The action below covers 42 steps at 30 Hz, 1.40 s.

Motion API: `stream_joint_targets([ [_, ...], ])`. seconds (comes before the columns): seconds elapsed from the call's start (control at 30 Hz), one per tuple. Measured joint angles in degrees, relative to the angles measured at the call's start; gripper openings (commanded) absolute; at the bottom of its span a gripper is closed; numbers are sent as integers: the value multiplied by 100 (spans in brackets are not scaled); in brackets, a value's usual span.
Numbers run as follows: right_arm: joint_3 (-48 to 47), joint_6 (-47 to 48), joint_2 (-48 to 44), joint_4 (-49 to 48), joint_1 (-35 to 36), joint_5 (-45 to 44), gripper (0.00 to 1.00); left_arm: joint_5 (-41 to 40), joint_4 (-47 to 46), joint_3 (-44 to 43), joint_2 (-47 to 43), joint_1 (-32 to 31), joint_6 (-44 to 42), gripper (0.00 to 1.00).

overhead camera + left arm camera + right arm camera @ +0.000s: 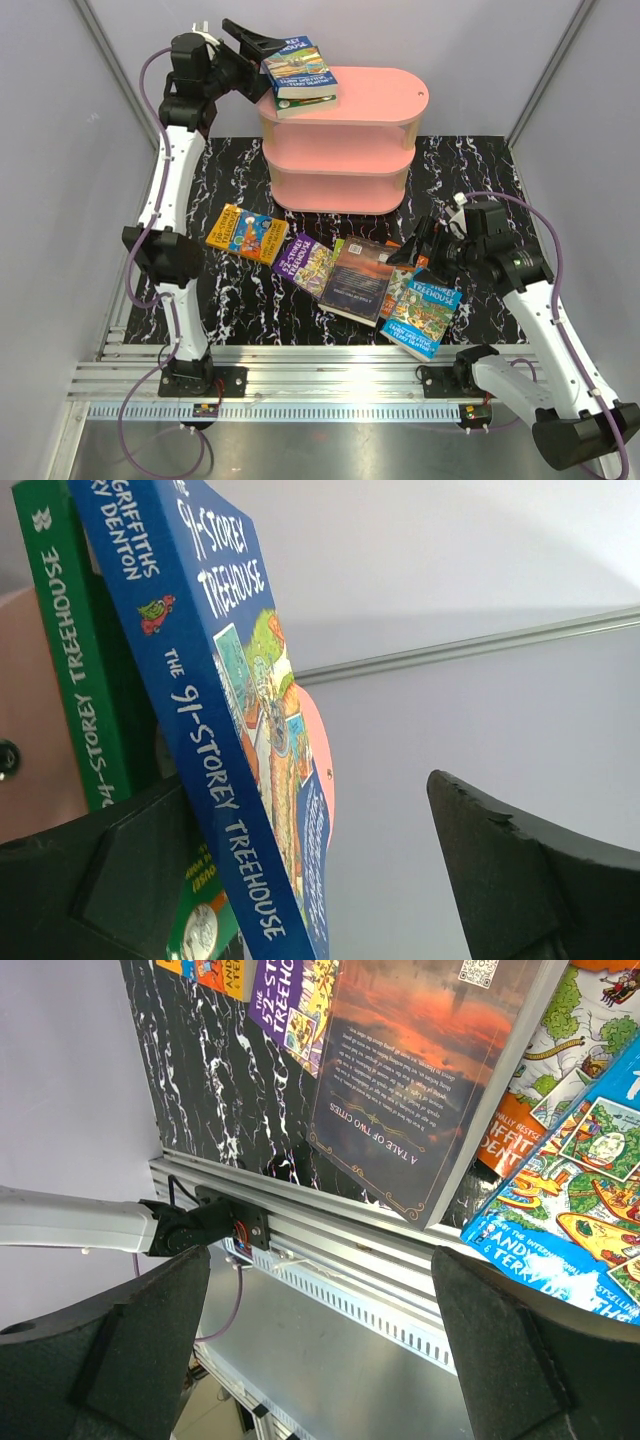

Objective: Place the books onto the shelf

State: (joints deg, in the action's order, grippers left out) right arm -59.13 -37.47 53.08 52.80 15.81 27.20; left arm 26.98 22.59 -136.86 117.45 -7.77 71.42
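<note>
Green paperback book [303,103] mostly hidden under blue cartoon-cover book [298,66] at pink oval shelf's [385,95] left end; orange book [403,278] largely covered by dark sunset-cover book [360,278].

2 books lie stacked, spines toward the camera. The blue book [215,780], "The 91-Storey Treehouse", is on top, and the green book [75,670], another Treehouse title, sits just under it. The pink shelf [30,730] shows behind both. The left gripper [300,820] is spread wide: the blue book overlaps 1 of its fingers [110,880], and the other finger is well apart. A grey wall [480,560] is behind.
</note>
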Motion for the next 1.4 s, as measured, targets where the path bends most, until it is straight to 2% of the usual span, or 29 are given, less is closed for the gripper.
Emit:
stream_joint_targets([
  [0.2,68,-9,-181,-4,0,0,100,70,706,-144,-4,59,-291,99],
  [0.73,258,-28,-264,-17,0,94,100,868,1095,-260,92,446,-422,99],
  [1.13,258,-24,-299,22,-2,90,100,428,1443,-48,-186,645,-831,99],
  [1.17,258,-24,-299,31,-2,87,100,404,1443,13,-247,704,-844,87],
  [1.27,258,-22,-299,33,-2,85,100,330,1325,251,-481,876,-813,64],
  [1.3,258,-22,-297,33,0,85,100,308,1248,317,-544,916,-789,42],
  [1.33,258,-22,-297,33,0,83,99,278,1163,354,-586,966,-761,34],
  [1.4,258,-22,-293,31,0,83,100,249,890,367,-608,1025,-695,24],
])
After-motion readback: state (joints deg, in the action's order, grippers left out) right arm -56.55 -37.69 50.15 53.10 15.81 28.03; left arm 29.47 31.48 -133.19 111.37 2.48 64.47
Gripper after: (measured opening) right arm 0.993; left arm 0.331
